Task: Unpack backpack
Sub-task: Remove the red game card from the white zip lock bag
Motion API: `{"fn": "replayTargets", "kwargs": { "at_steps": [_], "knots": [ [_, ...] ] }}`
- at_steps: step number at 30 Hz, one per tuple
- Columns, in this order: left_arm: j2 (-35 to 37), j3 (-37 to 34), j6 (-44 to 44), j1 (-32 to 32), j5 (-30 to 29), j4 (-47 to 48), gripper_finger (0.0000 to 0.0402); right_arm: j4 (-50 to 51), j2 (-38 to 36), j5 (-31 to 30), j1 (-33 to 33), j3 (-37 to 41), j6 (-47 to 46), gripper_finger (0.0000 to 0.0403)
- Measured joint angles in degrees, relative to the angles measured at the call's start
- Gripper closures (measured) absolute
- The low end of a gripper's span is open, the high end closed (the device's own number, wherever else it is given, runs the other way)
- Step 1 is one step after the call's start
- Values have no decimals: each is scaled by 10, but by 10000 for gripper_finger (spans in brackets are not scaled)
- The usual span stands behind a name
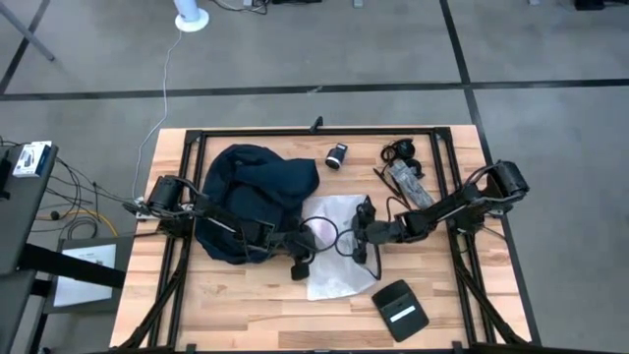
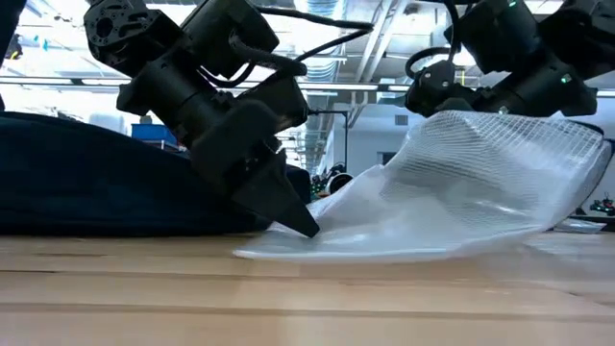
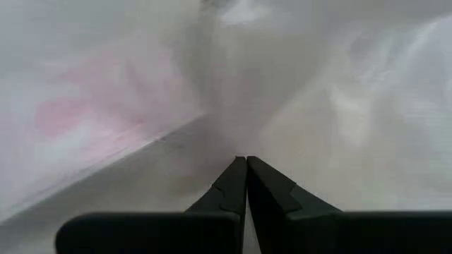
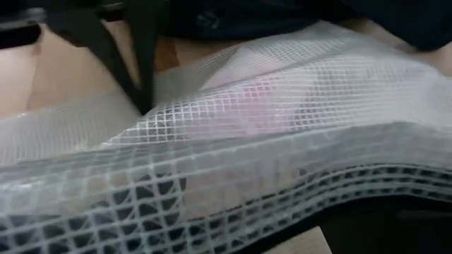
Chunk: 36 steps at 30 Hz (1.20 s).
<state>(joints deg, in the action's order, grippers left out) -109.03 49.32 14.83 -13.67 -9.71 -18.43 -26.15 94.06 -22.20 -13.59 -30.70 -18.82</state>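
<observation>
My left arm reaches in from the table's left edge toward the middle, wrist pitched down. Left gripper [image 2: 309, 229] tip low at the tabletop, fingers [image 3: 236, 185] pressed together. My right arm comes in from the right edge, elbow raised, forearm angled toward centre. Right gripper [image 1: 360, 234] near the left one; its fingers are hidden from me.

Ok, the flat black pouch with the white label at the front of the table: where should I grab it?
The black pouch lies flat on the table, apart from the clear plastic bag. Lying flat, it gives little to pinch from above, so probably come down at its narrow end nearest the right gripper and nip that edge.
</observation>
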Motion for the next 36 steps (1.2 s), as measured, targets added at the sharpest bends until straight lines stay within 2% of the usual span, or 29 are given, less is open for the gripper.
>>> {"fn": "replayTargets", "kwargs": {
  "at_steps": [6,10,18,21,23,27,30,34,36],
  "knots": [
    [0,0,-15,-2,5,-1,402,-28,0,2,11,0,81,133],
    [0,0,-24,-1,5,0,402,-63,0,36,25,0,125,133],
    [0,0,2,-13,10,1,402,-66,0,104,66,0,108,133],
    [0,1,16,-23,40,1,402,-38,0,105,62,0,121,133],
    [0,1,24,-33,57,1,402,-7,0,95,57,0,150,133],
    [1,1,31,-46,62,1,402,58,0,19,42,0,222,133],
    [1,1,39,-47,61,7,402,97,-1,3,29,-1,276,133],
    [1,1,51,-49,58,13,402,138,-3,-29,11,-3,285,133],
    [2,2,52,-50,56,16,402,146,-3,-68,2,-3,286,133]
  ]
}}
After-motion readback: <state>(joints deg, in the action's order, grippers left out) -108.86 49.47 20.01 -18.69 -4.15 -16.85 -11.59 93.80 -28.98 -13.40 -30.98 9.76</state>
